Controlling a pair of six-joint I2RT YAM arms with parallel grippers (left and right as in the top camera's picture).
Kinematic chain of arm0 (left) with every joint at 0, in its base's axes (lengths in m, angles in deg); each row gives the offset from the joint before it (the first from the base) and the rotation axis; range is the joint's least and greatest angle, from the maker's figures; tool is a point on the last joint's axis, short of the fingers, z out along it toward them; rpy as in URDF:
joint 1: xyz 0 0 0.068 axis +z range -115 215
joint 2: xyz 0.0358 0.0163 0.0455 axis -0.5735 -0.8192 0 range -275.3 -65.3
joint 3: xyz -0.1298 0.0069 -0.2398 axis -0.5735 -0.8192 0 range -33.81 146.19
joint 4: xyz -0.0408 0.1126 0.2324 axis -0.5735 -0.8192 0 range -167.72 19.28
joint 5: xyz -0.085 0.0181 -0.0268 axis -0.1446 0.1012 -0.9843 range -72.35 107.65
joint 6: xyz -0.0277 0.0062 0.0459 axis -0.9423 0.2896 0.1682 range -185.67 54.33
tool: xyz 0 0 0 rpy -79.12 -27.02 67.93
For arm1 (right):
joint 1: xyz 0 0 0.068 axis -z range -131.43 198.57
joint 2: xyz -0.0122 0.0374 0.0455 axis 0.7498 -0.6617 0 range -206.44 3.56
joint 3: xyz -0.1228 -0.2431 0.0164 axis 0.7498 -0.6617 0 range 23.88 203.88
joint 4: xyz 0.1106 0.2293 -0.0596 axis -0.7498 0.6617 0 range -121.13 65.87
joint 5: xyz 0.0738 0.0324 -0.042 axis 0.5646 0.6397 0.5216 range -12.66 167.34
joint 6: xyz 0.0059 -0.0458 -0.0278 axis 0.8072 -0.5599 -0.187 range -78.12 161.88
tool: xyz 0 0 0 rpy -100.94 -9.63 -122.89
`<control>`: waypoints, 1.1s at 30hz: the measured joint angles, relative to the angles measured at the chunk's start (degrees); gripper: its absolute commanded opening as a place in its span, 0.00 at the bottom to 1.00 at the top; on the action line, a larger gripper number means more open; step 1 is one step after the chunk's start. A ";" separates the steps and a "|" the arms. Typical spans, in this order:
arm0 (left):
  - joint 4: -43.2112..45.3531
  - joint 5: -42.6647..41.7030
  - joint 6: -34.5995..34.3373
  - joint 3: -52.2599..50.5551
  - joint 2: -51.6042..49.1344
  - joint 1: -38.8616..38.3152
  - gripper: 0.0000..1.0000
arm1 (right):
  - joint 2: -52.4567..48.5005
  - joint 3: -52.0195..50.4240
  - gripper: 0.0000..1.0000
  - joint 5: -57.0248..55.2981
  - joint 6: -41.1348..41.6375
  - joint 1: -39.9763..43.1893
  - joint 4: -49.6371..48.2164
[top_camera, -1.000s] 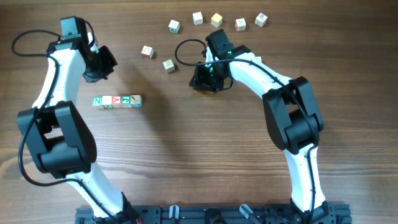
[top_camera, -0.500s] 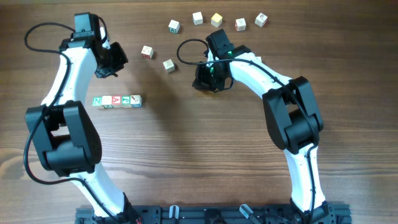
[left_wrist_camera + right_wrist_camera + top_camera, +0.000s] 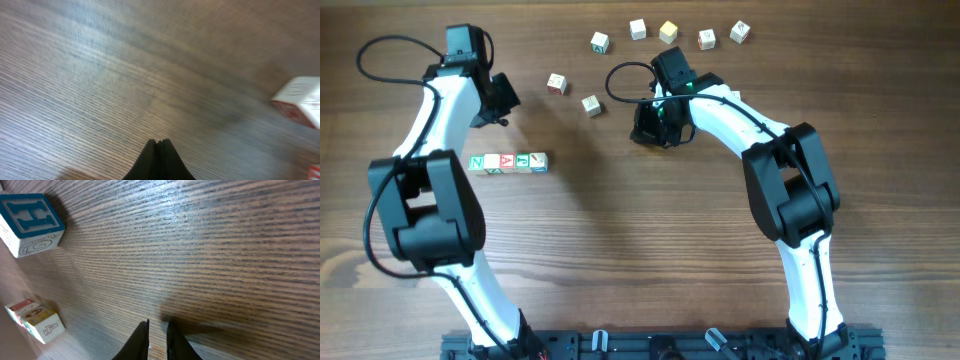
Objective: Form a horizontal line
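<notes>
The horizontal line [image 3: 507, 162] is a short row of five white letter cubes, a green N at its left end, lying left of the table's middle. My left gripper [image 3: 500, 100] hovers above and behind the row, apart from it. In the left wrist view it [image 3: 159, 143] is shut and empty over bare wood. My right gripper [image 3: 655, 127] is near the middle back of the table. In the right wrist view it [image 3: 157, 326] is almost shut, a thin slit between the fingers, with nothing in it.
Two loose cubes [image 3: 556, 83] [image 3: 591, 104] lie between the arms. Several more [image 3: 668, 32] lie scattered along the back edge. A blue H cube [image 3: 30, 225] and two small cubes [image 3: 35, 320] show left of the right fingers. A red-and-white cube [image 3: 300, 100] is at right.
My left gripper has come down a little. The right gripper's fingers have closed to a thin slit; that arm has stayed in place.
</notes>
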 measured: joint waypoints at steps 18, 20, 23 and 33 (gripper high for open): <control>-10.82 4.76 0.00 0.00 -2.03 0.07 0.04 | -0.02 -0.04 0.15 0.13 0.02 0.00 -0.48; -11.65 5.70 0.00 0.00 -2.03 0.09 0.04 | -0.02 -0.04 0.15 0.13 0.04 0.00 -0.50; -12.46 6.47 0.00 0.00 -2.03 0.17 0.04 | -0.02 -0.04 0.15 0.13 0.04 0.00 -0.50; -14.21 7.10 0.00 0.00 -2.03 0.24 0.04 | -0.02 -0.04 0.15 0.13 0.04 0.00 -0.50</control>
